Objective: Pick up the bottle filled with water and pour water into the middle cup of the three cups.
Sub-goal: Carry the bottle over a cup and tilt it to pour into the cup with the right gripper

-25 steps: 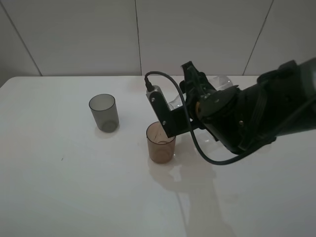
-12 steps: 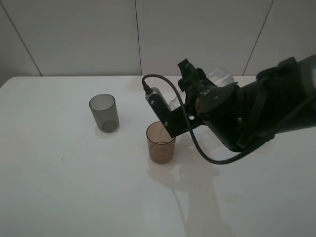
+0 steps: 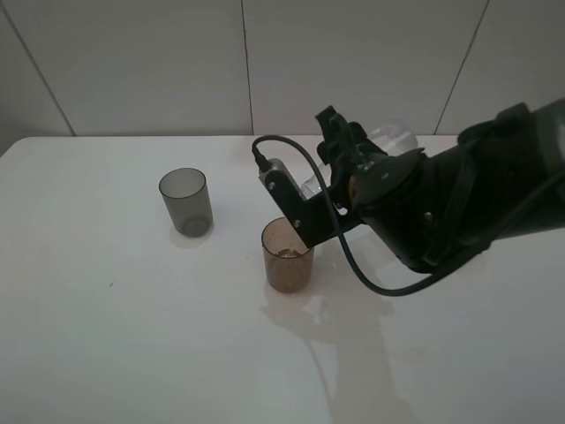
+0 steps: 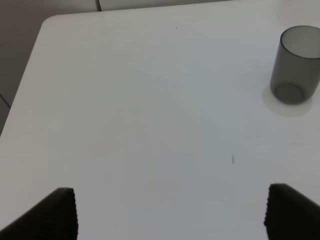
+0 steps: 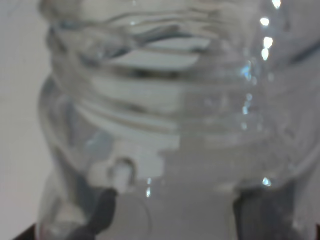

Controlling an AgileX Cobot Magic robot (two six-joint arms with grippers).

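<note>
My right gripper (image 3: pixel 342 170) is shut on the clear bottle (image 3: pixel 391 136) and holds it tilted on its side, neck (image 3: pixel 310 185) down towards the amber-brown middle cup (image 3: pixel 287 258), just above and behind its rim. The right wrist view is filled by the bottle (image 5: pixel 165 115), with dark fingers (image 5: pixel 104 209) on either side. The smoky grey cup (image 3: pixel 185 201) stands to the left and also shows in the left wrist view (image 4: pixel 296 65). The third cup is out of view. My left gripper (image 4: pixel 170 215) is open over bare table, out of the exterior view.
The white table (image 3: pixel 132 327) runs to a tiled wall (image 3: pixel 132 62) at the back. The bulky right arm (image 3: pixel 459 203) with its cable (image 3: pixel 349 256) covers the right half of the table. The table's left edge (image 4: pixel 22 85) shows in the left wrist view.
The right wrist has rolled a little further, raising the bottle's base and lowering its neck towards the amber cup. The cups and the left arm have not moved.
</note>
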